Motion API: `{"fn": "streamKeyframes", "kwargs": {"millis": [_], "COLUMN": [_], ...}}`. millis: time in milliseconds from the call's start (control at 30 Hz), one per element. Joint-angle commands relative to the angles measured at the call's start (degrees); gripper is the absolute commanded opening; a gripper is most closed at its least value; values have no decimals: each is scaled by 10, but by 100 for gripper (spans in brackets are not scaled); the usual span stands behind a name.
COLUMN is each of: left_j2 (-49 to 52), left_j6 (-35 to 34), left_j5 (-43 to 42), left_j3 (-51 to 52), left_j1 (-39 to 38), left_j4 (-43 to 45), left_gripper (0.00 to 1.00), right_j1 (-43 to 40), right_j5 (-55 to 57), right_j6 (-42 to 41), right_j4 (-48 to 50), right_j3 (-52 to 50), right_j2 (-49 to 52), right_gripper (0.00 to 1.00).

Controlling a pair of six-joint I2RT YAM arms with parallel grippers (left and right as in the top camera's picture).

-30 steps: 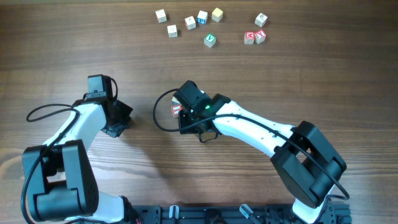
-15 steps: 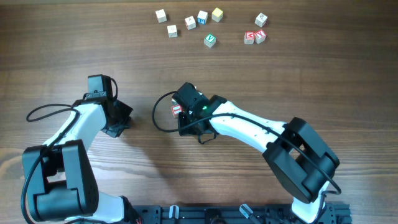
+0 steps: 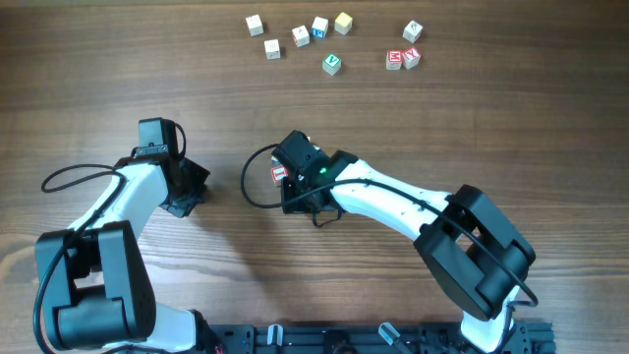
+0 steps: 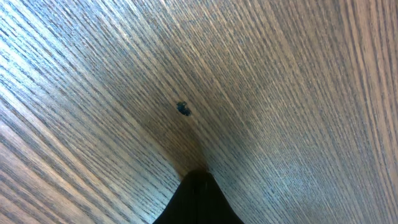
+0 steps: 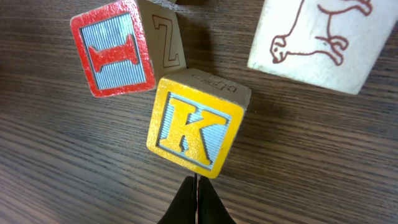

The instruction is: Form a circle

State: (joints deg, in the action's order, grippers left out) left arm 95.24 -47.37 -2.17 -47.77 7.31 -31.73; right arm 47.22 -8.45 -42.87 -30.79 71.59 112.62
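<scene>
Closest in, the left gripper [image 4: 198,190] is clenched tight and empty, its dark tip a single wedge over bare wood grain. Its wrist camera picks out a small dark speck [image 4: 183,109] on the table [image 3: 88,79] just ahead of the tip, too fine for the overhead to show. From above, that gripper sits well apart from every cube.

Across to the right gripper [image 5: 196,199]: also pinched closed on nothing, fingers meeting in a thin line. Right in front of it the wrist view gives us a tilted yellow K cube [image 5: 196,124], so near the tip I cannot tell whether they touch. Up and left is a red I cube [image 5: 113,48] with a Z on its side face; up and right, a cream cube [image 5: 323,40] with an animal outline. The overhead hides most of this: only a red face peeks out at the gripper's left edge.

Far side now, seen only from above: five tiny cubes in a loose, open scatter, with a green-faced cube [image 3: 332,64] just beside it on the near side. Further right, a pale cube [image 3: 413,32] sits beyond two red-faced cubes [image 3: 394,59] that touch.
</scene>
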Motion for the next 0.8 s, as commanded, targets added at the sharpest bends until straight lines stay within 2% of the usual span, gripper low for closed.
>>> {"fn": "streamKeyframes", "kwargs": {"millis": [0, 767], "left_j2": [19, 18], "left_j6": [7, 7], "left_j5": [43, 42], "left_j3": [18, 18], "left_j1": [7, 7], "left_j4": [-13, -17], "left_gripper": [4, 4], "right_j1": [0, -16], "right_j5": [16, 27], "right_j6": [-12, -37], "right_j4": [1, -1], "right_j3": [-7, -7], "right_j2": [8, 8], "right_gripper": [4, 4]}}
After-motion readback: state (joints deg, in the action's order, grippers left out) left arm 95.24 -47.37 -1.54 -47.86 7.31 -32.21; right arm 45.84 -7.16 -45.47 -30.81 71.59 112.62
